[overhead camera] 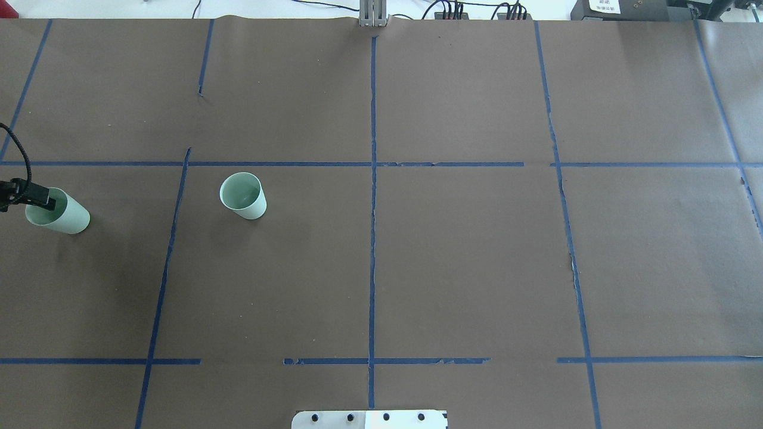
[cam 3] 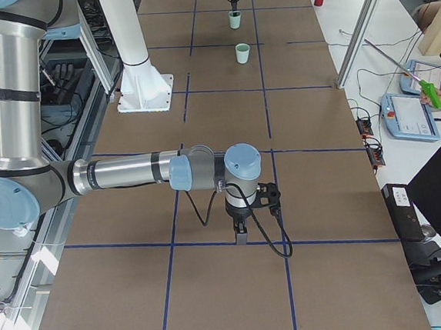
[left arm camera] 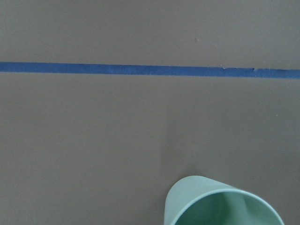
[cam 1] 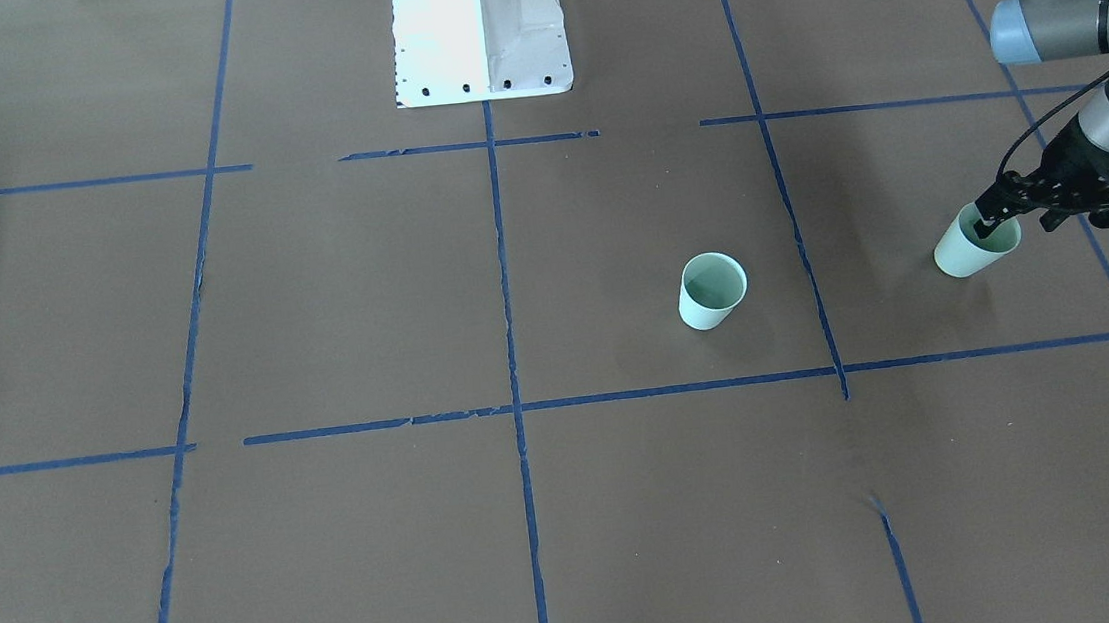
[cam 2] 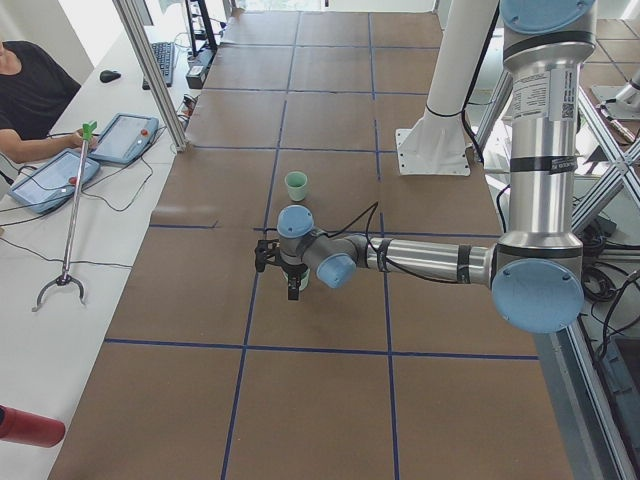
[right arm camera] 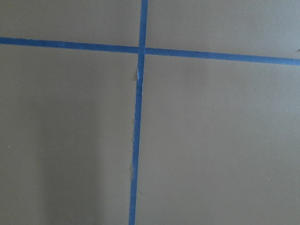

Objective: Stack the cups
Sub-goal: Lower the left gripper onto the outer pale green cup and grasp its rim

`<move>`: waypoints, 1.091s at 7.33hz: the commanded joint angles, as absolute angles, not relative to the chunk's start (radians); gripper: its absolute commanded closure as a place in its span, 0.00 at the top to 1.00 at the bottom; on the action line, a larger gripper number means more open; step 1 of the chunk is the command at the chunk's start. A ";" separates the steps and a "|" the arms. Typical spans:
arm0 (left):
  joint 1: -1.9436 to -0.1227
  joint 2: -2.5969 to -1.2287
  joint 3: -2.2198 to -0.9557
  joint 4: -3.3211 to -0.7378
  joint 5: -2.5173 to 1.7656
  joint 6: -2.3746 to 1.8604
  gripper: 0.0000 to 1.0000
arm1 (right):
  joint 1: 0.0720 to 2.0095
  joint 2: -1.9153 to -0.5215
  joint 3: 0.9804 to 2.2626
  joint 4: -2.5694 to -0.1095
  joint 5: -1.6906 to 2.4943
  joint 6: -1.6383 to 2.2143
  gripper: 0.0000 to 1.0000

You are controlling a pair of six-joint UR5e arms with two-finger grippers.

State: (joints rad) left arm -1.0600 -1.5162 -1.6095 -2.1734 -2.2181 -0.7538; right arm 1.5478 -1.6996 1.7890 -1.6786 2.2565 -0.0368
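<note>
Two pale mint-green cups are on the brown table. One cup (cam 1: 712,291) stands upright and open near the middle; it also shows in the overhead view (overhead camera: 243,195). My left gripper (cam 1: 990,221) is open at the rim of the other cup (cam 1: 969,252), one finger inside it, at the table's left side; in the overhead view the gripper (overhead camera: 40,199) is at the edge, on that cup (overhead camera: 62,215). The left wrist view shows that cup's rim (left arm camera: 220,204). My right gripper (cam 3: 241,236) shows only in the exterior right view, low over the table, far from both cups; I cannot tell if it is open.
The white robot base (cam 1: 480,32) stands at the table's robot-side edge. Blue tape lines (cam 1: 501,256) cross the brown surface. An operator (cam 2: 30,95) sits beside control tablets (cam 2: 125,137) on a side table, with a grabber stick (cam 2: 70,215).
</note>
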 commanded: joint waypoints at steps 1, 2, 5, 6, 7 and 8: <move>-1.054 -1.517 -1.606 -2.174 -2.210 -0.752 0.51 | 1.548 -1.700 1.789 -1.678 2.256 -0.037 1.00; -1.054 -1.517 -1.605 -2.174 -2.209 -0.746 0.17 | 1.548 -1.700 1.789 -1.680 2.256 -0.037 1.00; -1.054 -1.516 -1.609 -2.174 -2.214 -0.749 0.00 | 1.548 -1.700 1.789 -1.678 2.256 -0.037 1.00; -1.064 -1.513 -1.652 -2.169 -2.223 -0.744 0.00 | 1.548 -1.700 1.789 -1.678 2.256 -0.037 1.00; -1.078 -1.487 -1.743 -2.145 -2.261 -0.738 0.00 | 1.548 -1.700 1.790 -1.680 2.256 -0.037 1.00; -1.109 -1.468 -1.797 -2.100 -2.326 -0.736 0.00 | 1.548 -1.700 1.790 -1.678 2.256 -0.037 1.00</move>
State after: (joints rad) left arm -1.0796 -1.4914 -1.7204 -2.1429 -2.2621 -0.7400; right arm 1.5478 -1.6996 1.7894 -1.6788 2.2565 -0.0368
